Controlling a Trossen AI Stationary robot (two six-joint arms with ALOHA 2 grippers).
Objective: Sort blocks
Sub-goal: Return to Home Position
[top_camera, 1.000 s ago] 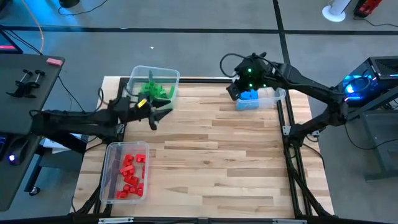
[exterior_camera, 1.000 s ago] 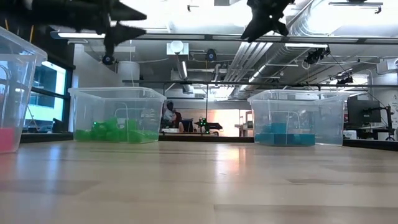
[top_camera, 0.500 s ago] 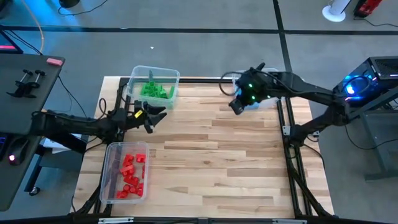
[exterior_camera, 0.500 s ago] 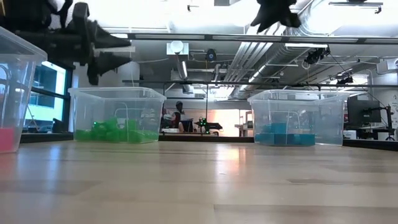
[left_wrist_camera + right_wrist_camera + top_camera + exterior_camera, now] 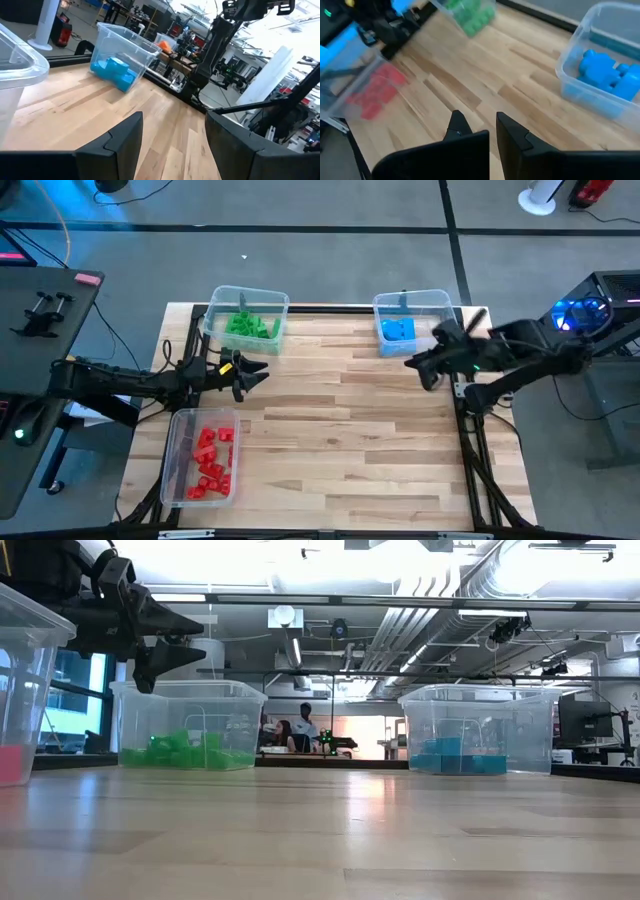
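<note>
- Sort looks done: green blocks (image 5: pixel 250 326), blue blocks (image 5: pixel 398 330), red blocks (image 5: pixel 210 460) each in own clear bin (image 5: pixel 250 291) on table (image 5: pixel 340 430).
- left gripper (image 5: pixel 255 370) part open, right gripper (image 5: pixel 418 366) shut: both empty, at table's sides.

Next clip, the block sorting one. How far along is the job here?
Sorting looks done: in the high view, green blocks lie in the upper-left bin, blue blocks in the upper-right bin, red blocks in the lower-left bin, and no loose block shows on the table. Nothing is in hand: the left gripper hovers part open and the right gripper shut, both empty. Probably only parking the arms is left.
</note>
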